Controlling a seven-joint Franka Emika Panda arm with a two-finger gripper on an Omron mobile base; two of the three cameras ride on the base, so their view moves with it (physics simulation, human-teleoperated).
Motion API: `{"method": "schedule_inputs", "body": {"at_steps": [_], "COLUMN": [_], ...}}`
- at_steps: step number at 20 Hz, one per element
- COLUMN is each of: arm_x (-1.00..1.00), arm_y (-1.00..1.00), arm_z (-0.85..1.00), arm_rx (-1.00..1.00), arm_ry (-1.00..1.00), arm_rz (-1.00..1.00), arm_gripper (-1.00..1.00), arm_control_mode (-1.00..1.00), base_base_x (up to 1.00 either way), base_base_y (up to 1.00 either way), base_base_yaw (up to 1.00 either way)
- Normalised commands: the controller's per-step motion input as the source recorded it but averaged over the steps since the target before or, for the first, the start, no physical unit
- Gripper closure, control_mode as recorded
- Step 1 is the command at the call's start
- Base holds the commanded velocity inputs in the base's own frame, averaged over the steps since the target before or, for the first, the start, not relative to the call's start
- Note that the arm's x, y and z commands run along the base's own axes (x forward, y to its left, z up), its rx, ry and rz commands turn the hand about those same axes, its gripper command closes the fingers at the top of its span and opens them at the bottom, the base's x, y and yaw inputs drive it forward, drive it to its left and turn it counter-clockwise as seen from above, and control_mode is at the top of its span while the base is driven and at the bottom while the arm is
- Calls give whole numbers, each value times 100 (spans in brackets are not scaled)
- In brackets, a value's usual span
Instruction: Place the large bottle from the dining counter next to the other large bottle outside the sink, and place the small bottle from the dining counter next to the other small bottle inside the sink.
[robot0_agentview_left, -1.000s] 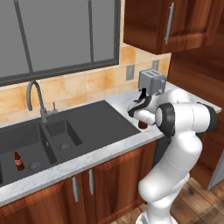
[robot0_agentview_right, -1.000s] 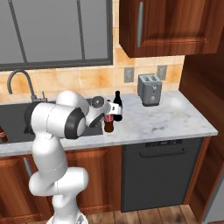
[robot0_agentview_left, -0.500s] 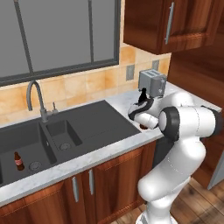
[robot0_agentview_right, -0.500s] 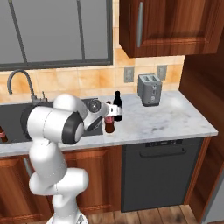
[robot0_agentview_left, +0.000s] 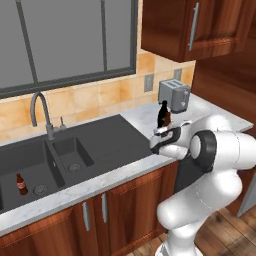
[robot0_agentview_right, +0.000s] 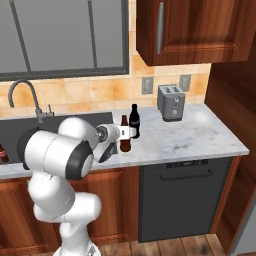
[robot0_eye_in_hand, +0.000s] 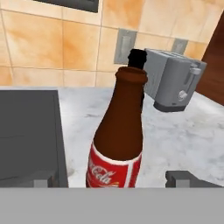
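Note:
The large bottle (robot0_eye_in_hand: 117, 140), brown with a red label, stands upright on the marble worktop right of the sink (robot0_agentview_left: 95, 142). The other large bottle (robot0_agentview_right: 134, 121), glossy black, is just behind it, close by; its top (robot0_eye_in_hand: 138, 57) peeks over the brown neck. My gripper (robot0_eye_in_hand: 113, 178) is open, level with the label, and its fingertips (robot0_eye_in_hand: 43, 178) are wide of the brown bottle on both sides without touching it. From the right base my gripper (robot0_agentview_right: 119, 133) sits at the brown bottle (robot0_agentview_right: 125, 136). The other small bottle (robot0_agentview_left: 20, 183) stands in the basin. The small bottle and the dining counter are out of view.
A grey toaster (robot0_agentview_right: 170, 102) stands at the wall right of the bottles. The curved chrome tap (robot0_agentview_left: 41, 107) rises behind the sink. Wall cabinets (robot0_agentview_right: 200, 30) hang above the worktop, and a dark dishwasher front (robot0_agentview_right: 182, 200) is below it.
The arm's elbow has sunk and come nearer the cameras while the hand stays at the brown bottle. Both large bottles stand where they were.

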Motion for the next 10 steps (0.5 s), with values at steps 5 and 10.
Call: {"method": "schedule_inputs", "body": {"at_steps": [5, 10], "arm_x": [-30, -17], "arm_y": [0, 0], "arm_z": [43, 93], "arm_rx": [-2, 0], "arm_ry": [-18, -14], "arm_rz": [0, 0], "arm_gripper": [-100, -100], "arm_control_mode": [-100, -100], "base_base_x": [0, 0], "base_base_y": [0, 0], "base_base_yaw": [0, 0]}}
